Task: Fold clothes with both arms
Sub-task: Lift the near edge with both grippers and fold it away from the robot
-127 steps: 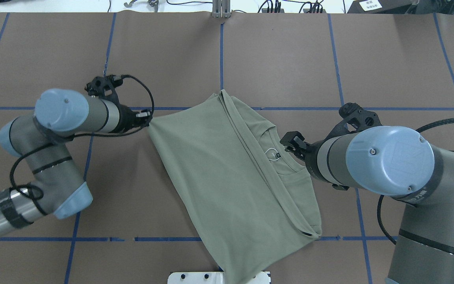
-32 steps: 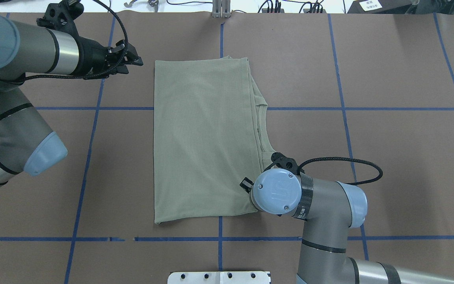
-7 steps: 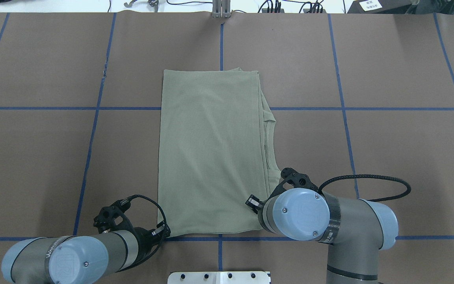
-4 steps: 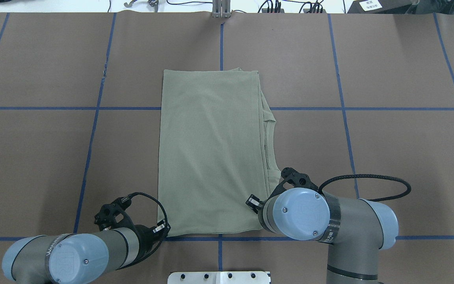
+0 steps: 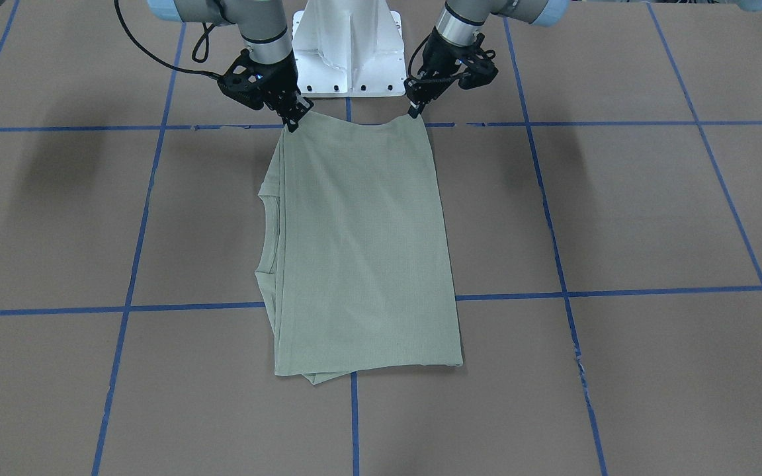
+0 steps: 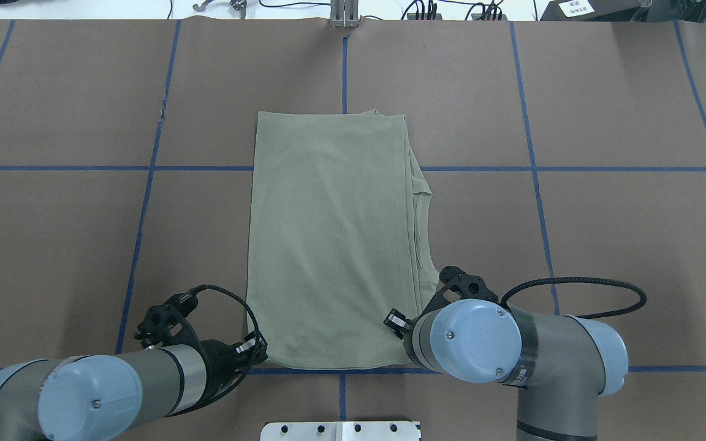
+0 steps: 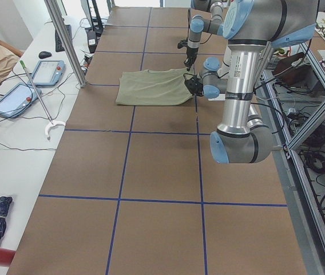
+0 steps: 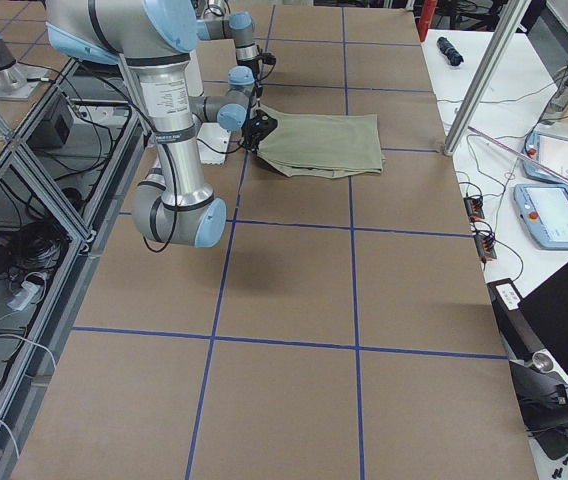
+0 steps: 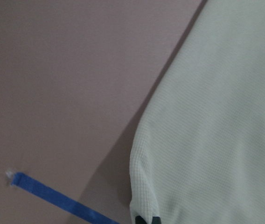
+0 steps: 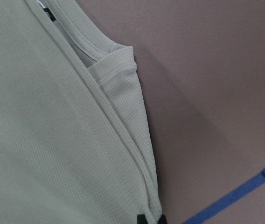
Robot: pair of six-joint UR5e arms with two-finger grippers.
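Just ahead of the pedestal [image 5: 348, 46]: left gripper [image 5: 413, 110] and right gripper [image 5: 293, 121], each pinched shut on a near corner of the shirt [image 6: 334, 239]. Corners lifted a little, near edge [image 5: 354, 125] sagging between them. Cloth between the tips in both wrist views, several layers at the right corner.

Farther from the pedestal: shirt flat on the table [image 5: 619, 218], a long rectangle running straight away. Collar [image 5: 267, 238] peeking out along the robot's-right side, about midway.

Farthest from the pedestal: far edge [image 5: 368, 369] square, a lower layer showing slightly past it.

Judged step: carry near edge over to far edge. Lift both corners level, hold the span taut, travel at matched pace straight away from the pedestal. Lay corners onto the far corners, then release. Risk: lower layers slipping from the right pinch, skewing the fold.
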